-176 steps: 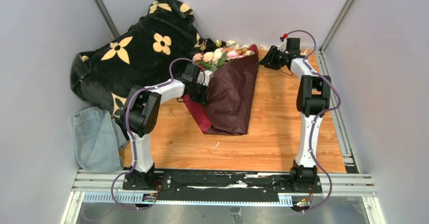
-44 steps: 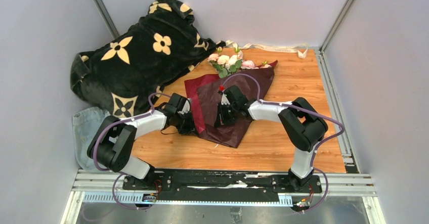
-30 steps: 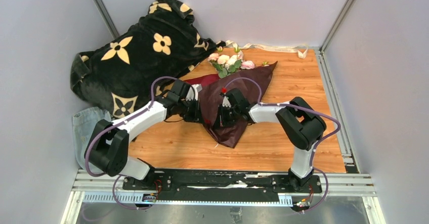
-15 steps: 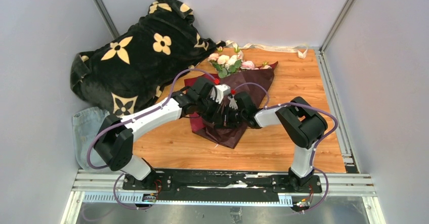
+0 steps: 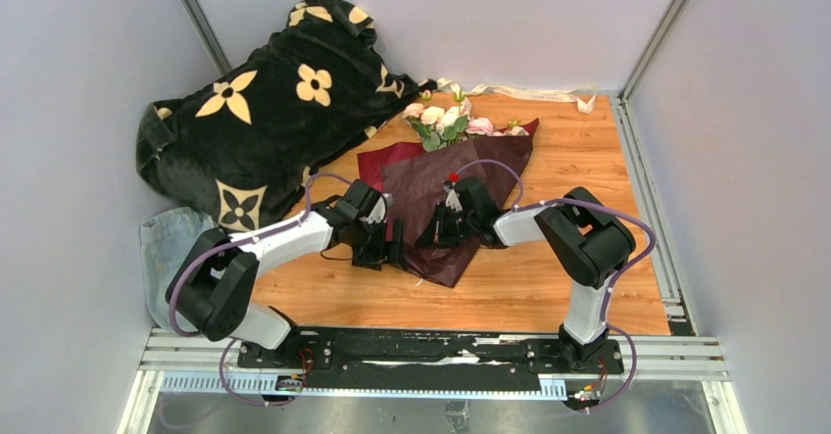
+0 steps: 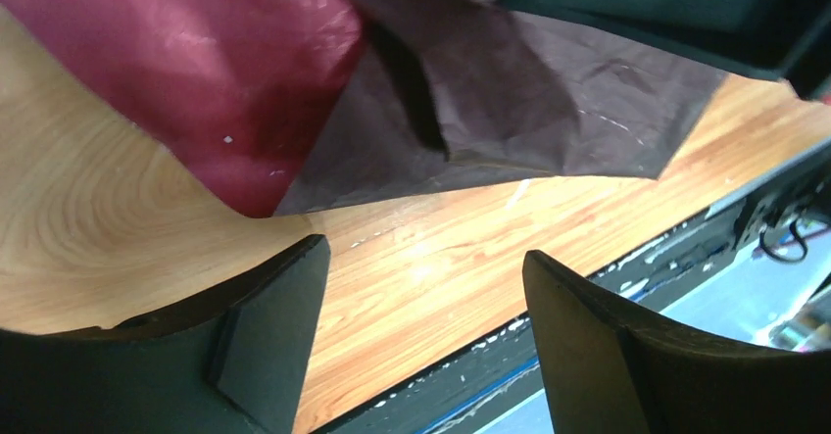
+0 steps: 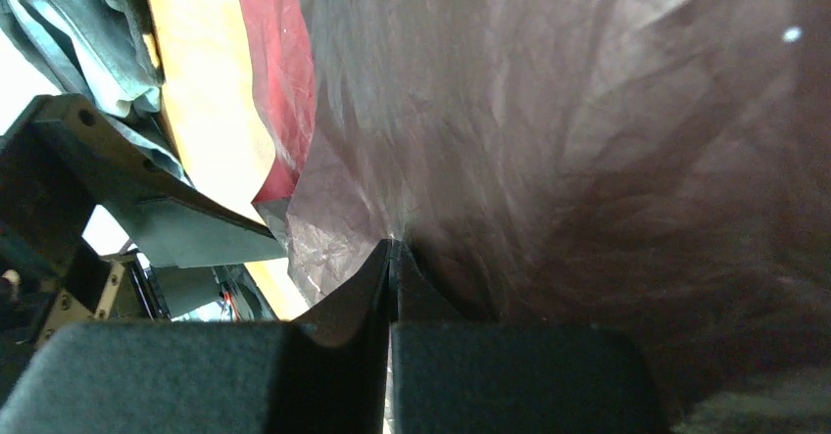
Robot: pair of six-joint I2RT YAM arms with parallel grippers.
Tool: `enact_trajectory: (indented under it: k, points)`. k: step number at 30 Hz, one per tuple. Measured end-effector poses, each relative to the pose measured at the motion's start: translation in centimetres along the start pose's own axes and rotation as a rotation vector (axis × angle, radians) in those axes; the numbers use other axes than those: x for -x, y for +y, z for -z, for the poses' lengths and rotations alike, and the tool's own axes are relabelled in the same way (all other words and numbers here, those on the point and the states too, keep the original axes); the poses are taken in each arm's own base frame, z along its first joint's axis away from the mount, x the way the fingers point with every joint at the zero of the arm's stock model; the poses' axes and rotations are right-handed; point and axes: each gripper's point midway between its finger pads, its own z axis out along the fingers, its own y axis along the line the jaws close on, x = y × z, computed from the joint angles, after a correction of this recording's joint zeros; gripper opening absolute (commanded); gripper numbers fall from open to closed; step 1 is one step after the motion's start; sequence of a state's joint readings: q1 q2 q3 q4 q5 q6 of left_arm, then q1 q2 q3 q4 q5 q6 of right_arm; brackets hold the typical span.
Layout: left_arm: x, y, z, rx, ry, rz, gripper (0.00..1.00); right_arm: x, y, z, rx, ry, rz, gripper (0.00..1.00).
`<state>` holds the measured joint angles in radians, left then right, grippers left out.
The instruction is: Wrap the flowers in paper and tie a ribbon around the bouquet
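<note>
The dark maroon paper [image 5: 431, 184] lies folded over on the wooden table, and pink and cream flowers [image 5: 446, 120] stick out of its far end. The cream ribbon [image 5: 519, 91] lies along the back wall, apart from both arms. My left gripper [image 5: 390, 246] hovers just off the paper's near-left edge. In the left wrist view this gripper [image 6: 423, 253] is open with only bare wood between its fingers, and the paper [image 6: 510, 91] lies just ahead. My right gripper [image 5: 436, 233] rests on the paper's near part. Its fingers [image 7: 392, 253] are shut, pinching a crease of the paper [image 7: 549, 140].
A black blanket [image 5: 265, 111] with cream flower prints is heaped at the back left. Blue denim cloth [image 5: 181, 267] lies at the near left on the table. Bare wood [image 5: 559, 277] stretches right of the paper. The two grippers are close together.
My left gripper has opened, let go of the paper flap and drawn back toward the near left. The flap stays folded over. The right gripper has moved onto the paper and shut.
</note>
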<state>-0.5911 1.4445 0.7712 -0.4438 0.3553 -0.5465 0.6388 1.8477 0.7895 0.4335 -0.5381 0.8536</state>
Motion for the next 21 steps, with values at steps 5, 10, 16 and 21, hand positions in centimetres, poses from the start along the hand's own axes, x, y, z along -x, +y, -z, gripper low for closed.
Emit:
enact_trajectory:
  k: [5,10,16,21]
  points:
    - [0.1,1.2,-0.7,0.039,-0.035,0.088,0.75,0.1,-0.1,0.0,-0.005,-0.006,-0.006,0.00]
    - [2.0,2.1,-0.9,0.055,-0.120,0.142,0.64,0.2,0.0,0.0,-0.008,-0.011,-0.004,0.00]
    - [2.1,3.1,-1.1,0.086,-0.140,0.181,0.65,0.4,-0.1,0.1,-0.021,-0.024,-0.003,0.00]
    - [2.4,3.3,-1.2,0.098,-0.153,0.189,0.52,0.5,-0.2,0.1,-0.029,-0.031,0.002,0.00]
